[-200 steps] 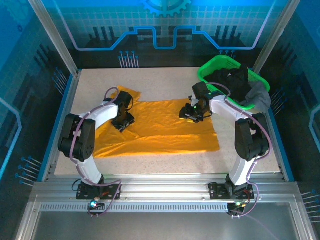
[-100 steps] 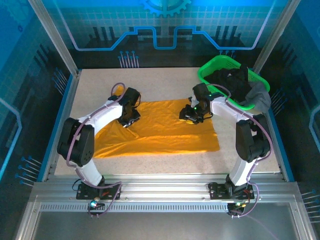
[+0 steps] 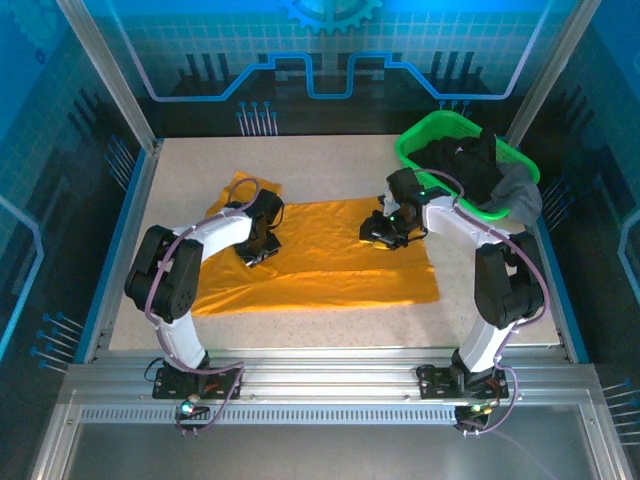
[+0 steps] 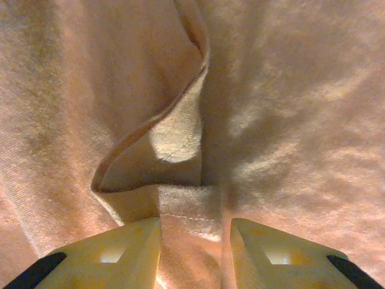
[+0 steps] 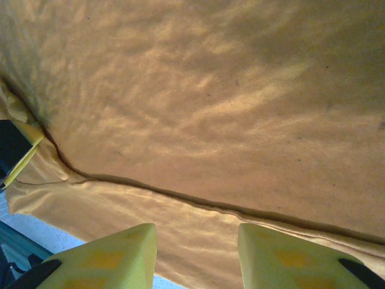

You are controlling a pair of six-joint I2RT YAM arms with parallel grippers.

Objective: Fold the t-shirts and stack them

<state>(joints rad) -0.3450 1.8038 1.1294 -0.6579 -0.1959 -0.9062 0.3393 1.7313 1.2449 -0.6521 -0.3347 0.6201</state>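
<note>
Back toward 6 o'clock comes the left gripper (image 3: 258, 245), and a sleeve of the orange-yellow t-shirt (image 3: 330, 265) shows again at 10 o'clock; the right gripper (image 3: 383, 228) has hardly shifted. The shirt lies spread across the middle of the table (image 3: 330, 160). The left jaws stand narrow over a folded strip of hem. The right gripper sits at the shirt's 1 o'clock corner, jaws partly closed above the cloth. A green basket (image 3: 415, 140) of dark clothes stands at 2 o'clock.

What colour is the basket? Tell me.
Bright green basket; clearest in the top external view.
</note>
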